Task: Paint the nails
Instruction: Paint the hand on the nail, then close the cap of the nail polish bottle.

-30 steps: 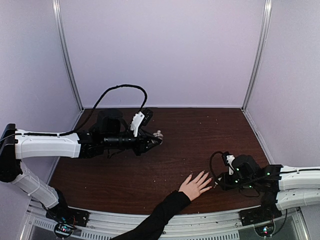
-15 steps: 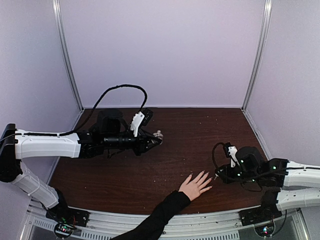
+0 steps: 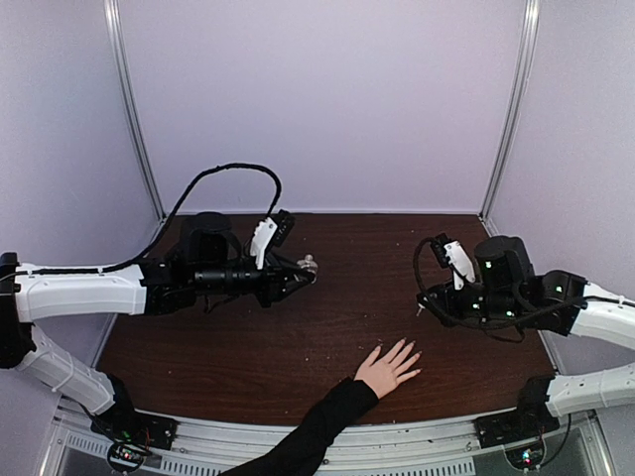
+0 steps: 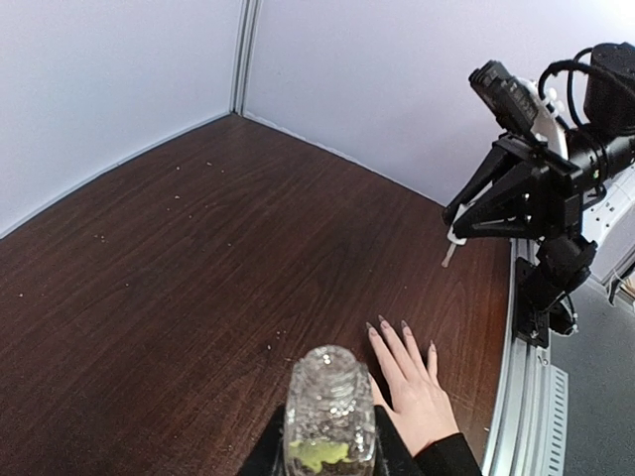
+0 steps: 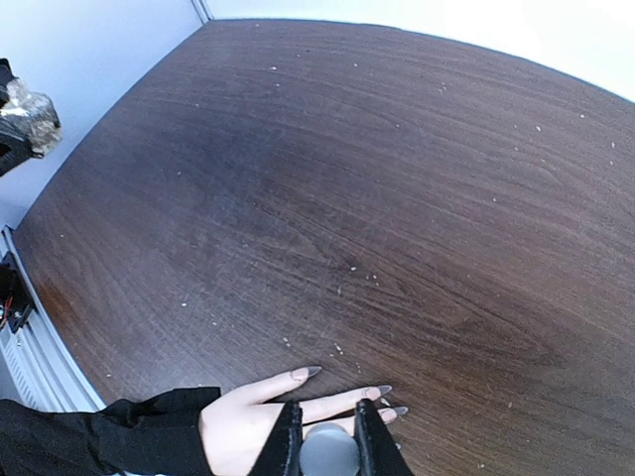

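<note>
Left end effector (image 3: 302, 270) tight on bottle (image 4: 330, 402), right end effector (image 3: 432, 305) on brush (image 4: 451, 249)

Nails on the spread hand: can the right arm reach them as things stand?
Probably yes. The right arm hangs raised just beyond the hand, its jaws shut on a small brush. The nails face up, and only bare table lies between.

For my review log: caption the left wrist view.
Left gripper holds a clear glass bottle; beyond it a hand lies flat on the table, right gripper raised with a brush.
</note>
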You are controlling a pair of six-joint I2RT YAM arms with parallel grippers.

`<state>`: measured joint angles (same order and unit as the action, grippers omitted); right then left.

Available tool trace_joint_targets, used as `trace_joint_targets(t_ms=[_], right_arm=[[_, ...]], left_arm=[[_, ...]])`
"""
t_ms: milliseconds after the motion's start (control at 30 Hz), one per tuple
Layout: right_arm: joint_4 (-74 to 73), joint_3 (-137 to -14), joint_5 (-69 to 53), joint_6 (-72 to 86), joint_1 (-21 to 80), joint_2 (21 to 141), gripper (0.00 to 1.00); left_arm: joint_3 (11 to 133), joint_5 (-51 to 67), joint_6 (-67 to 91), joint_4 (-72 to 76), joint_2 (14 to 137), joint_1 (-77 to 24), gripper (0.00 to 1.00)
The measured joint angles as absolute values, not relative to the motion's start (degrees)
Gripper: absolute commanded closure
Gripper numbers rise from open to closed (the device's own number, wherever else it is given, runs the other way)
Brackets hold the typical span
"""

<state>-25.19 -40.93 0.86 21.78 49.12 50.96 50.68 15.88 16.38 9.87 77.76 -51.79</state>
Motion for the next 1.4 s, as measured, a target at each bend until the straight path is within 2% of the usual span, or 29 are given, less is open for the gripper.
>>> trace_joint_targets(t_ms=[333, 667, 867, 1400], right_arm=[[-26.41, -49.28, -7.05, 12.53, 49.1, 53.17, 1.0], [-22.11, -49.95, -21.04, 10.26, 49.1, 54.96, 1.0], [-20.47, -55.53, -28.29, 8.6, 49.34, 58.33, 1.0], [-21.69, -70.57, -39.86, -0.56, 56.8, 65.93, 1.0]], left_arm=[[49.82, 19.68, 15.53, 8.69, 77.1, -51.79, 1.0], [49.19, 28.27, 13.3, 9.04, 77.21, -52.4, 1.0], [49.17, 31.48, 8.69, 9.82, 77.8, -55.48, 1.0], [49.12, 35.44, 1.54, 14.87, 78.35, -60.49, 1.0]])
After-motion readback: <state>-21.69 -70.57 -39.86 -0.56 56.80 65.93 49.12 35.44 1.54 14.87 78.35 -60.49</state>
